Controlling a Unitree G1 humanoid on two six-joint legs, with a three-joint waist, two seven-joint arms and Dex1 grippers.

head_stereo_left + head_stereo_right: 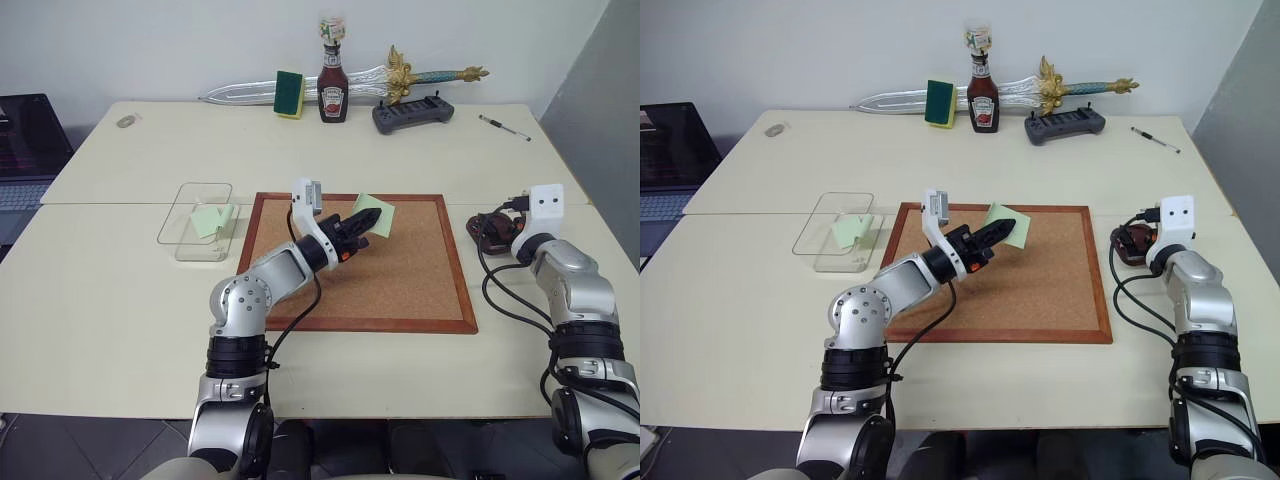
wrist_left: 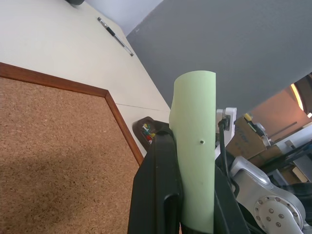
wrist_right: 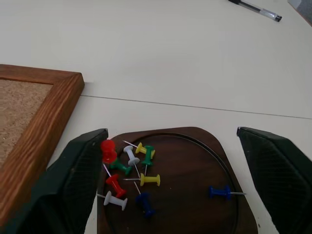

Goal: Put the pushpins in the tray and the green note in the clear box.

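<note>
Pushpins (image 3: 131, 175) lie in the tray (image 3: 195, 146), right pincer (image 3: 178, 180) spread wide over them. Left pincer (image 2: 187, 195) pinches the note (image 2: 195, 146) above the corkboard (image 1: 400, 270).

Pushpins (image 3: 129, 173) in tray (image 3: 195, 146), green note (image 2: 195, 146) pinched

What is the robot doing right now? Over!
Left gripper shut on green note above corkboard. Right gripper open over tray, pushpins inside. Path to clear box unobstructed.
</note>
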